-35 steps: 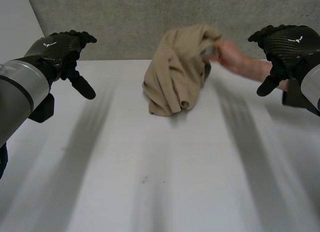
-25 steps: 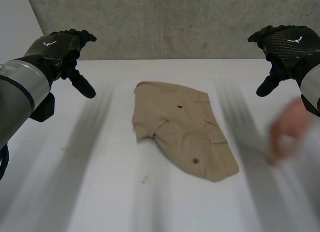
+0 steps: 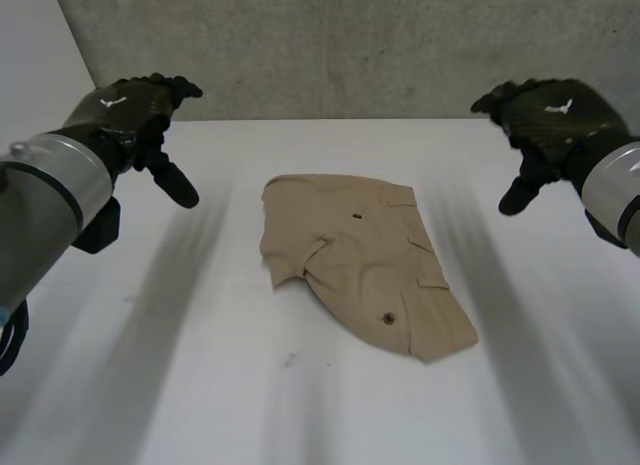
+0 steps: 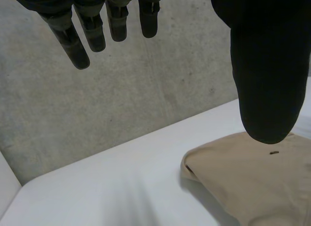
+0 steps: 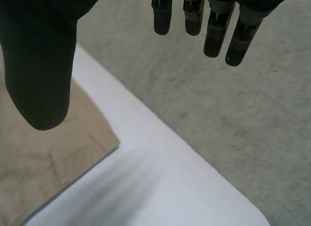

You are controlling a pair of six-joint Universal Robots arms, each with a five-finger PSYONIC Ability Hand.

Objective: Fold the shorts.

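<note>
We are looking across the white worktop (image 3: 180, 395), where the tan shorts (image 3: 350, 250) are lying spread in the middle, their nearest corner angling toward the right arm's side and a rumpled fold sitting on the edge facing the left arm. Farther back, the left robot hand (image 3: 128, 110) is hovering above the worktop, well apart from the shorts, fingers straight and spread. The right robot hand (image 3: 548, 120) is hovering on the other side, fingers relaxed and apart. A grey concrete wall (image 3: 330, 45) is standing behind.
</note>
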